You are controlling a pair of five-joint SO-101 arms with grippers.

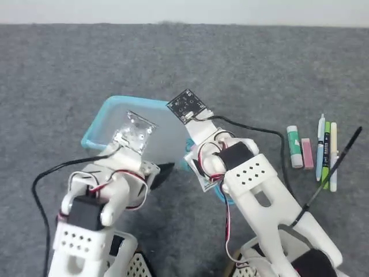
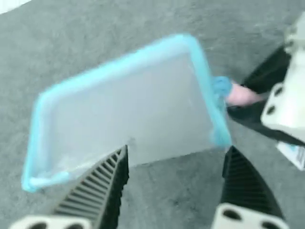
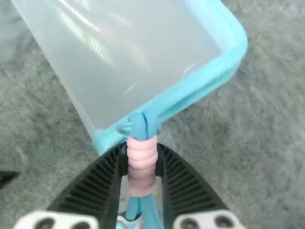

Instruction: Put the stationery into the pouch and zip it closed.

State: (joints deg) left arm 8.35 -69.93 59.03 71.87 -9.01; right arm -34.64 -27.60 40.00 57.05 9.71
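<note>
While my right pincer [image 3: 141, 149] is clenched on the pink zip pull [image 3: 141, 167] at one corner of the pouch [image 3: 133, 57], my left pincer [image 2: 178, 151] just hangs released over the pouch's near edge, gripping nothing. The see-through, blue-edged pouch is tilted, one corner lifted off the grey table [image 1: 259, 69] in front of both arms. All the stationery [image 1: 319, 153] sits in a row well off to my right: glue stick [image 1: 294, 147], eraser [image 1: 307, 153], pens [image 1: 327, 153].
</note>
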